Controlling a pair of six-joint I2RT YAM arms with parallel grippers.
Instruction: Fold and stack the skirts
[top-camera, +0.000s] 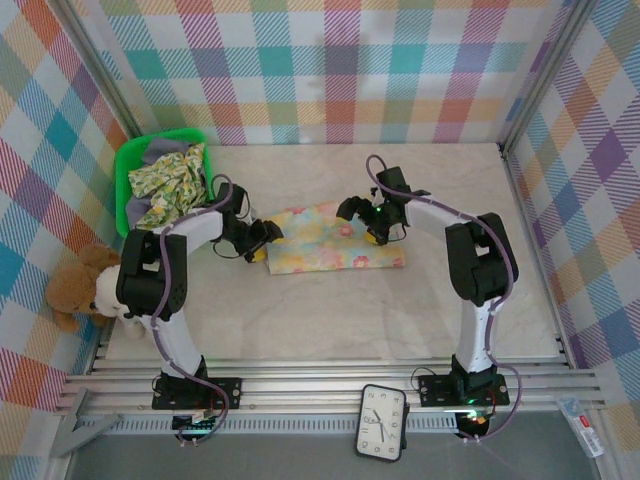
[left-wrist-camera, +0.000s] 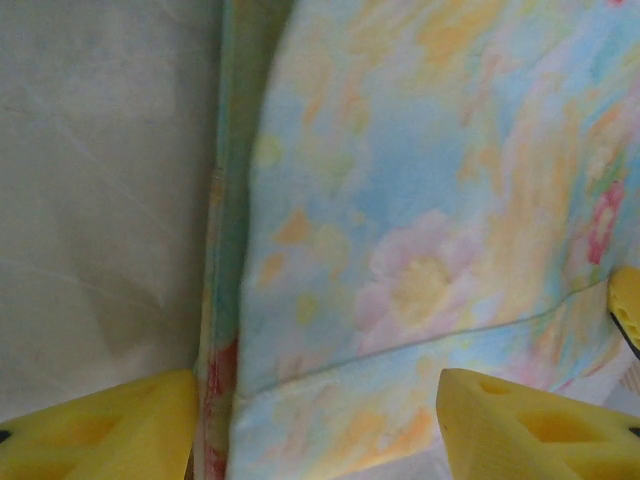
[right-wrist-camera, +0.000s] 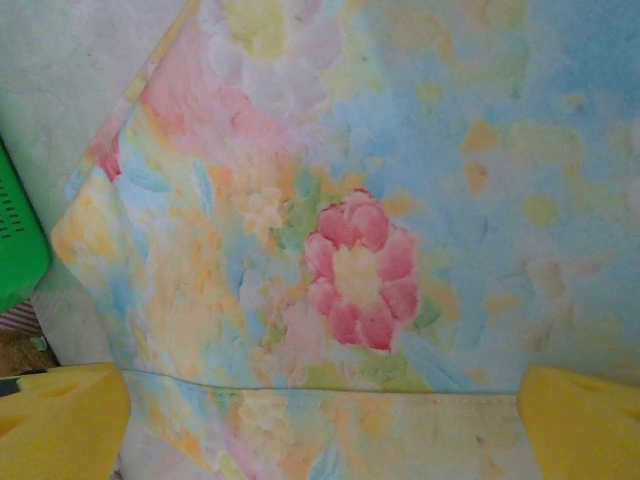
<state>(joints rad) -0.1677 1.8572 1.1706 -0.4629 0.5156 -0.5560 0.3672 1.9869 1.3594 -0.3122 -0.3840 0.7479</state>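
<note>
A pastel flowered skirt (top-camera: 335, 240) lies flat on the table (top-camera: 300, 320). The left gripper (top-camera: 262, 240) straddles its left edge, fingers (left-wrist-camera: 100, 430) apart around the cloth, perhaps not yet pinching. The right gripper (top-camera: 365, 222) hangs wide over its far right part. More skirts (top-camera: 172, 180) fill the green basket (top-camera: 124, 200).

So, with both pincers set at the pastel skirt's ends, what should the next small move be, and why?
Probably close both on the cloth. The left pincer and right pincer sit at opposite ends of the flat floral skirt, and each wrist view shows yellow fingers apart with its hem between them, not yet pinched.
</note>
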